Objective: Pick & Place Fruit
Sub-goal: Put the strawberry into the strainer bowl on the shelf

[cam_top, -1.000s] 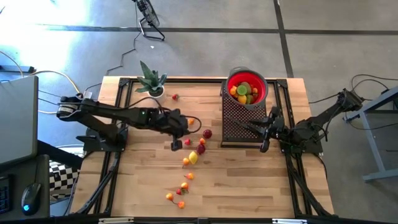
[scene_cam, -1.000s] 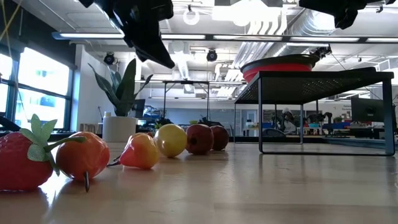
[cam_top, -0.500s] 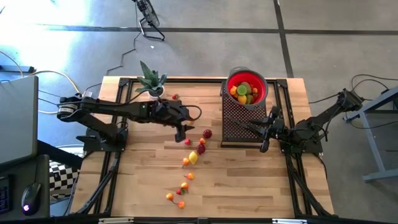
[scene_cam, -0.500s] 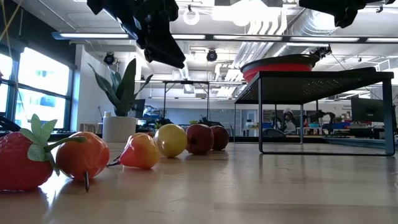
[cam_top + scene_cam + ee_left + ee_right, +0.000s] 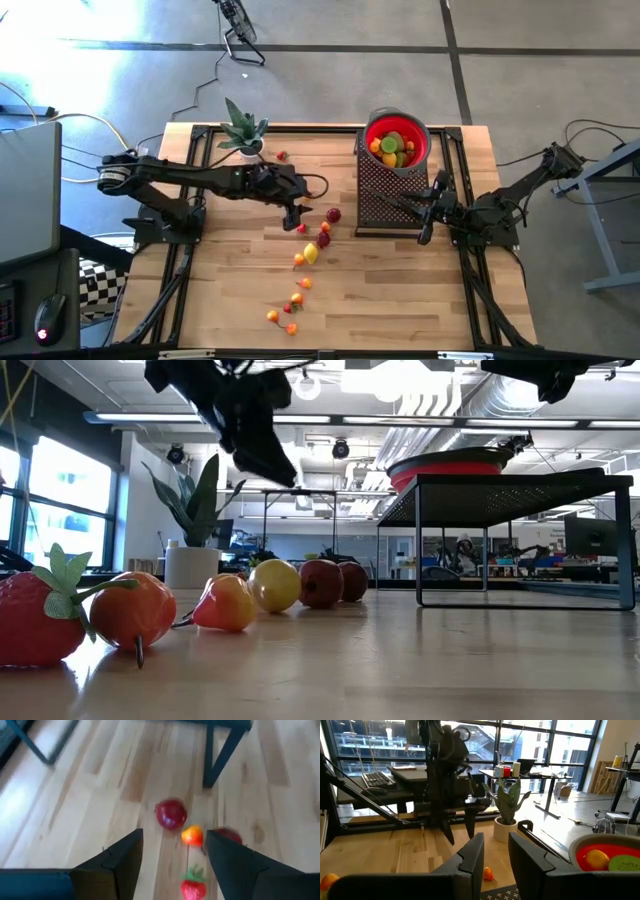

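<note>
Several small toy fruits lie in a loose line on the wooden table, from a dark red one (image 5: 333, 214) past a yellow one (image 5: 311, 253) to orange ones (image 5: 272, 317) near the front. More fruit (image 5: 392, 147) sits in the red bowl (image 5: 420, 140) on a black mesh stand (image 5: 385, 195). My left gripper (image 5: 297, 213) hangs open above the line's far end; in its wrist view (image 5: 175, 855) a dark red fruit (image 5: 171, 814), an orange one (image 5: 192, 835) and a strawberry (image 5: 193, 888) lie below between the fingers. My right gripper (image 5: 425, 225) waits over the stand, fingers (image 5: 470, 857) narrowly apart, holding nothing.
A potted spiky plant (image 5: 243, 130) stands at the far left with a lone strawberry (image 5: 282, 155) beside it. Black rails (image 5: 190, 165) run along the table's left and right sides. Bare wood lies at the near right, in front of the stand.
My left gripper has swung toward the table's right and far edges, away from the near side, until it hangs over the red fruits. Its fingers have opened. The fruits have stayed where they were.
</note>
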`<state>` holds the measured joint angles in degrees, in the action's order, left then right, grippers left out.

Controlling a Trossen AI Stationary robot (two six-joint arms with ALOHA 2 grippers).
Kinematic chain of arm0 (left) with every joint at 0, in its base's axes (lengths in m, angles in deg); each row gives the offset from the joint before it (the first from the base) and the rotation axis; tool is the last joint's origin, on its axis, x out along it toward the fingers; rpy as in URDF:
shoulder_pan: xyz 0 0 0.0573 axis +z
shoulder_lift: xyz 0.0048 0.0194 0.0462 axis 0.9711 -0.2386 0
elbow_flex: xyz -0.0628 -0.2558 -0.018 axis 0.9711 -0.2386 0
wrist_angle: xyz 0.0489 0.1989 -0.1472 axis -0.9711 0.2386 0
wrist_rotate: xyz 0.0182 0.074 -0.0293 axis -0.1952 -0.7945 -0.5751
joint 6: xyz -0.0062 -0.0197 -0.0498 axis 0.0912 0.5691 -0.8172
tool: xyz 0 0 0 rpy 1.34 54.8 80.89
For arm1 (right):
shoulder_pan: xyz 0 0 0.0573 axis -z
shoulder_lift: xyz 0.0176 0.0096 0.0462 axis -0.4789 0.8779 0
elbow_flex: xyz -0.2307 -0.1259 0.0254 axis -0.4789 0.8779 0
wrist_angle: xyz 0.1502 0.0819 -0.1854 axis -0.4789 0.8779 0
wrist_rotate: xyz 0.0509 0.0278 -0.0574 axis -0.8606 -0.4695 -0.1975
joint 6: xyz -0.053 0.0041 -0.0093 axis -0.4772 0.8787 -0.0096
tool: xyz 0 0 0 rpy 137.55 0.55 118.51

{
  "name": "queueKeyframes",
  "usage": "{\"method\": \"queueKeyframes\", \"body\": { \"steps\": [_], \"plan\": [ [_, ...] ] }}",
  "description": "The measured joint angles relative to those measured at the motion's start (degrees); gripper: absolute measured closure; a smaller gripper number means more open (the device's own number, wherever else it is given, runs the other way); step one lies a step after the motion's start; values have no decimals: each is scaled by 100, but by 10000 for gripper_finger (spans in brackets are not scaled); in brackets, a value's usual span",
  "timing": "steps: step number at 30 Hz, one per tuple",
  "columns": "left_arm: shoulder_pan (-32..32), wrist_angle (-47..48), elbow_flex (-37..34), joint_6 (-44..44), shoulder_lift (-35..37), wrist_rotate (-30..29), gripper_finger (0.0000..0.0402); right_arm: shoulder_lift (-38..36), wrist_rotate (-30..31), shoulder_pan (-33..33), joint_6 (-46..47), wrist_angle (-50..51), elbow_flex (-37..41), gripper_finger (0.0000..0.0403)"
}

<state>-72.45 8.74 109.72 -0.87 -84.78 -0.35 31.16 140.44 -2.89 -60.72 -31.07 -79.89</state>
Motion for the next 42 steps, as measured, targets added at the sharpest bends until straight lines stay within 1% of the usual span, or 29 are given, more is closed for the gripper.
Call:
{"method": "queueKeyframes", "body": {
  "steps": [2, 8, 11, 19, 22, 25, 33, 42],
  "plan": [
    [0, -38, 8, 13, -153, 33, 187, 2, -4, 0, -1, 2, 0, 322],
    [0, 271, -2, -4, -545, 105, 187, 0, -13, 0, 1, 6, 0, 322],
    [-2, 217, 8, -60, -729, 150, 187, 1, -14, 0, 2, 18, 0, 322],
    [-11, 114, 7, -394, -1197, 593, 187, 2, -16, 0, 2, 126, 0, 322],
    [-44, -109, 6, -460, -1335, 721, 187, 2, -17, 0, 2, 191, 0, 322],
    [-127, -326, 18, -452, -1459, 727, 187, 2, -17, 0, 33, 243, 0, 322],
    [-299, -410, 10, -585, -1779, 714, 187, 2, -17, 0, 63, 312, 0, 322],
    [-341, -312, 3, -758, -1845, 570, 187, 1, -17, 0, 65, 308, 0, 322]
  ]
}}
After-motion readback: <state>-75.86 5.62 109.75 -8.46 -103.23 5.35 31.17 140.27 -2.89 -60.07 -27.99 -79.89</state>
